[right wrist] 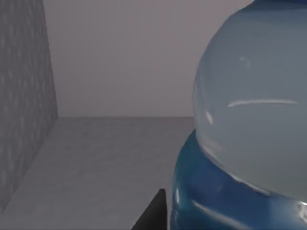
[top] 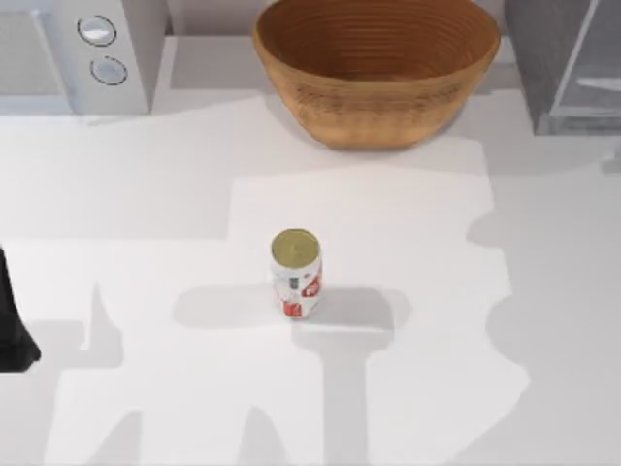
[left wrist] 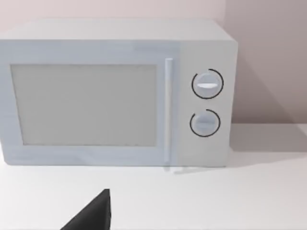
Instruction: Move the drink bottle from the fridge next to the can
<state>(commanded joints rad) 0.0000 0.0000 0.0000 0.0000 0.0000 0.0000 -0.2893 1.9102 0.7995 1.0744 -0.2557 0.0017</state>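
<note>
The right pincer's dark fingertip [right wrist: 152,213] sits just beside the drink bottle [right wrist: 249,134] inside the fridge [top: 563,68] at the bench's [top: 146,272] far right; whether it grips, I cannot tell. The can [top: 296,274] stands mid-bench. The left arm [top: 15,330] idles at the left edge, facing the microwave [left wrist: 115,91]

i see a white table [top: 146,194] with the can [top: 296,273], a basket [top: 376,68], a white box [top: 82,53] and the fridge [top: 568,63] on it.
</note>
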